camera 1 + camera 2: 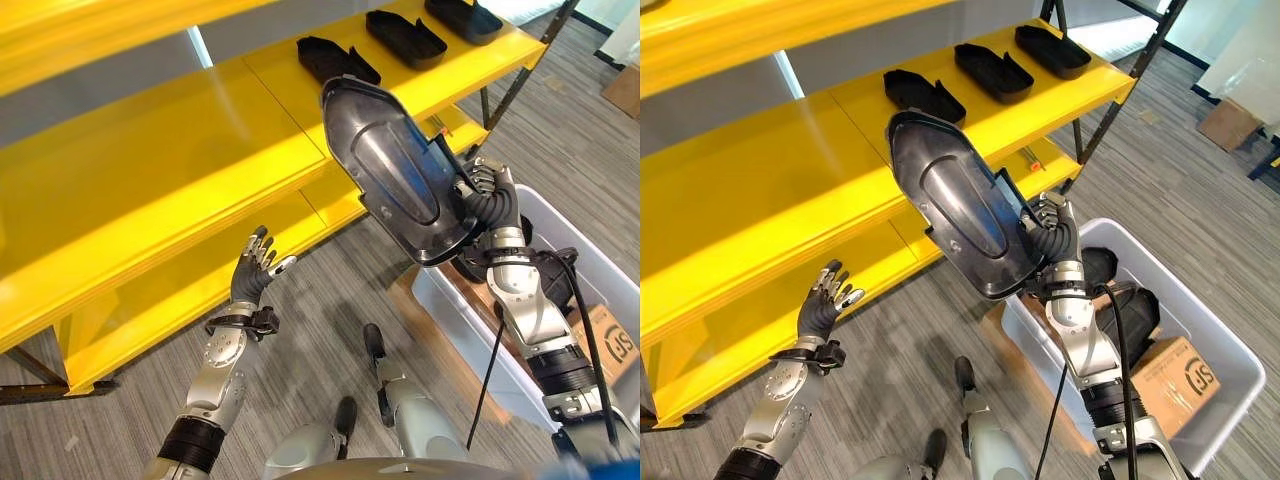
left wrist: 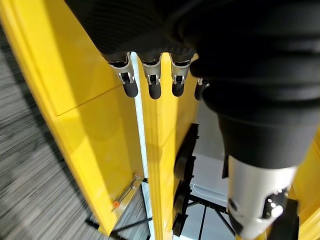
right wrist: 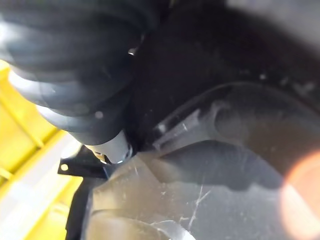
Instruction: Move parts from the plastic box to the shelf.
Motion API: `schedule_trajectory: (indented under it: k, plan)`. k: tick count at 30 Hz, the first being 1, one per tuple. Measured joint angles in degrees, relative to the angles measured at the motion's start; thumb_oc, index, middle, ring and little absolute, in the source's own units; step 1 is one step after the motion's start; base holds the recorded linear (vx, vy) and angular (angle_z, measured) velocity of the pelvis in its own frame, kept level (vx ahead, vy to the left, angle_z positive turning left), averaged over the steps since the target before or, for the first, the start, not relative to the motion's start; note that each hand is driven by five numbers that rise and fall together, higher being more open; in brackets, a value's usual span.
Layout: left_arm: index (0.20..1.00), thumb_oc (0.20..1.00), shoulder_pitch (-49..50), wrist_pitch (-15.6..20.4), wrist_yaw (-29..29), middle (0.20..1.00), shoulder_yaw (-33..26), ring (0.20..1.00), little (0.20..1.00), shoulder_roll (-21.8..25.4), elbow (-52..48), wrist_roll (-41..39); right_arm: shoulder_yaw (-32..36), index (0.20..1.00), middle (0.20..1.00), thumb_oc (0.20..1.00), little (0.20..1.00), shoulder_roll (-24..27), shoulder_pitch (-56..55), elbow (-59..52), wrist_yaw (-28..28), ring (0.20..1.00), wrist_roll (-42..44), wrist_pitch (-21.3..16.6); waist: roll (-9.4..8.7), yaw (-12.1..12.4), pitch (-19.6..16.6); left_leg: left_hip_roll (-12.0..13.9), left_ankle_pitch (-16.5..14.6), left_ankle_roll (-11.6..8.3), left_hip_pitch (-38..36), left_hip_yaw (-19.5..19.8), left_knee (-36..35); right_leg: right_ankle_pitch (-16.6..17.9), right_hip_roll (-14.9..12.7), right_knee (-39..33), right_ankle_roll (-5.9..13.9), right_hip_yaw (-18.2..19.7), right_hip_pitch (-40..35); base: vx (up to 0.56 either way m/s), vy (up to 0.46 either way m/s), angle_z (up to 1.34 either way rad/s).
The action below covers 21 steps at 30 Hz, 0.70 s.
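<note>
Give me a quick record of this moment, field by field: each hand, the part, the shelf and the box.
right hand: shut on the black part, held up in front of the yellow shelf
left hand: open, empty, raised near the shelf's lower level
shelf: three black parts lying in a row
plastic box: on the floor, more dark parts and a cardboard box inside

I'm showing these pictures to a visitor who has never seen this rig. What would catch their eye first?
First the large dark glossy part, raised in the right hand above the plastic box and in front of the yellow shelf. Next, three black parts lying in a row on the shelf. The left hand hangs open and empty, low before the shelf.
</note>
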<state>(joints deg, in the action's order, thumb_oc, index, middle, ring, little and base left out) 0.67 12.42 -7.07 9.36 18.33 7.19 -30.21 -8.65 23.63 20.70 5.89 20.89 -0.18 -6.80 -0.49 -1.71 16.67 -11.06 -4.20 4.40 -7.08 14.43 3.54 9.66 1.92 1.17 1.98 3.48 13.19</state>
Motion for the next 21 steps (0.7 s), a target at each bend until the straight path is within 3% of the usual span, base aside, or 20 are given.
schedule_trajectory:
  k: [2,3,4,5,6,7,8,10,15,16,17,19,21]
  plan:
    - [1.000,1.000,2.90,0.23,0.14,1.000,-0.56,1.000,1.000,-0.71,-1.43,-0.03,0.55,0.200,0.200,0.200,0.200,0.05,0.40,0.00,0.01,0.200,0.97,-0.59,0.03,1.51,-1.03,-0.72,-1.25,-1.72,-0.77,-0.67,-0.40,0.18,-0.37,-0.33,-4.31,-0.07,-1.96,0.17,-0.132,-0.12]
    - [1.000,1.000,3.54,0.19,0.15,1.000,-0.81,1.000,1.000,-1.07,-1.35,-0.03,0.55,0.200,0.200,0.200,0.200,0.05,0.59,0.01,0.05,0.200,1.34,-0.56,0.07,2.32,-0.97,-0.82,-1.61,-2.50,0.18,-1.39,1.53,0.37,-0.35,-0.63,-5.43,0.03,-2.29,0.15,-0.146,0.03]
    - [1.000,1.000,3.76,-0.02,0.16,1.000,-0.88,1.000,1.000,-0.94,-1.41,-0.03,0.67,0.200,0.200,0.200,0.200,0.03,0.48,0.09,0.11,0.200,1.51,-0.33,-1.07,2.30,-0.34,-1.39,-4.68,-4.01,2.93,-1.53,7.40,-0.05,-1.54,-1.57,-6.25,0.13,-4.14,0.14,-0.142,0.35]
    - [1.000,1.000,3.85,-0.11,0.22,1.000,-0.96,1.000,1.000,-0.52,-1.67,-0.02,0.98,0.200,0.200,0.200,0.200,0.01,0.22,0.09,0.12,0.200,1.53,-0.28,-1.92,2.47,-0.24,-0.38,-6.08,-3.39,3.41,-1.43,7.85,-0.31,-1.85,-2.03,-6.49,0.00,-5.21,0.17,-0.147,0.61]
    - [1.000,1.000,2.96,-0.09,0.15,1.000,-1.12,1.000,1.000,0.46,-2.66,-0.03,1.44,0.200,0.200,0.200,0.200,0.07,0.44,0.02,0.08,0.200,1.53,-0.31,-3.13,2.73,-0.23,2.68,-6.11,-3.74,3.80,-1.26,6.14,-1.03,-1.98,-2.25,-6.63,-1.15,-6.14,0.16,-0.143,0.73]
    - [1.000,1.000,2.52,-0.01,0.11,1.000,-1.56,1.000,1.000,0.70,-3.52,-0.03,1.83,0.200,0.200,0.200,0.200,0.55,1.51,-0.10,0.08,0.200,1.56,-0.52,-2.54,2.33,-0.22,7.52,-3.60,-4.78,4.89,-0.95,3.37,-2.21,-0.82,-2.05,-6.38,-3.28,-7.01,0.16,-0.133,0.59]
    - [1.000,1.000,2.45,0.00,-0.08,1.000,-1.67,1.000,1.000,0.46,-3.95,-0.03,2.08,0.200,0.200,0.200,0.200,0.74,2.45,-0.09,0.10,0.200,1.61,-0.54,-1.69,2.58,-0.24,9.87,-3.44,-5.79,5.04,1.28,2.50,-2.96,0.38,-1.80,-6.06,-4.02,-7.34,0.14,-0.130,0.40]
    - [1.000,1.000,2.52,-0.18,-0.45,1.000,-1.51,1.000,1.000,-0.03,-4.20,-0.03,2.13,0.200,0.200,0.200,0.200,0.48,2.78,-0.48,0.21,0.200,1.66,-0.67,-2.16,2.45,-0.74,10.27,-3.29,-5.73,4.50,2.31,1.35,-3.94,0.37,-1.79,-4.80,-4.70,-7.69,0.12,-0.125,0.21]
    - [1.000,1.000,3.14,-0.35,-0.83,1.000,-1.53,1.000,1.000,-1.39,-4.22,-0.03,2.09,0.200,0.200,0.200,0.200,0.46,3.00,-0.53,0.19,0.200,1.66,-1.00,-2.68,2.67,-1.08,9.89,-2.95,-5.88,5.18,2.45,2.63,-4.56,0.20,-1.42,-4.34,-4.65,-7.69,0.10,-0.114,0.08]
    - [1.000,1.000,3.76,-0.47,-0.82,1.000,-1.50,1.000,1.000,-1.78,-4.20,-0.03,2.00,0.200,0.200,0.200,0.200,0.44,3.00,-0.53,0.18,0.200,1.68,-1.02,-2.84,2.82,-1.13,9.13,-3.39,-6.59,6.55,2.06,5.76,-5.03,0.05,-1.03,-4.30,-4.70,-7.68,-0.03,-0.038,0.23]
    - [1.000,1.000,4.21,-0.59,-0.75,1.000,-1.48,1.000,1.000,-2.02,-4.13,-0.03,2.00,0.200,0.200,0.200,0.200,0.44,2.94,-0.52,0.17,0.200,1.75,-1.08,-3.08,2.87,-1.06,7.13,-4.02,-7.61,11.02,1.29,14.71,-5.28,-0.83,-0.59,-4.52,-5.27,-7.76,-0.07,-0.038,0.24]
    - [1.000,1.000,4.36,-0.58,-0.75,1.000,-1.49,1.000,1.000,-2.06,-4.10,-0.03,1.91,0.200,0.200,0.200,0.200,0.49,2.55,-0.51,-0.02,0.200,1.78,-1.09,-3.12,3.56,-1.05,5.36,-2.17,-10.40,16.98,-0.69,25.57,-5.48,-1.79,-0.24,-4.75,-6.07,-8.23,-0.04,-0.055,0.27]
    - [1.000,1.000,5.77,-0.58,-0.73,1.000,-1.77,1.000,1.000,-1.98,-4.11,-0.03,1.89,0.200,0.200,0.200,0.200,0.41,1.21,-0.43,-0.02,0.200,1.78,-1.09,-3.46,5.14,-0.75,5.82,-0.37,-10.25,18.26,-3.51,29.81,-6.46,-2.51,-0.44,-6.14,-7.17,-10.08,0.10,0.037,0.53]
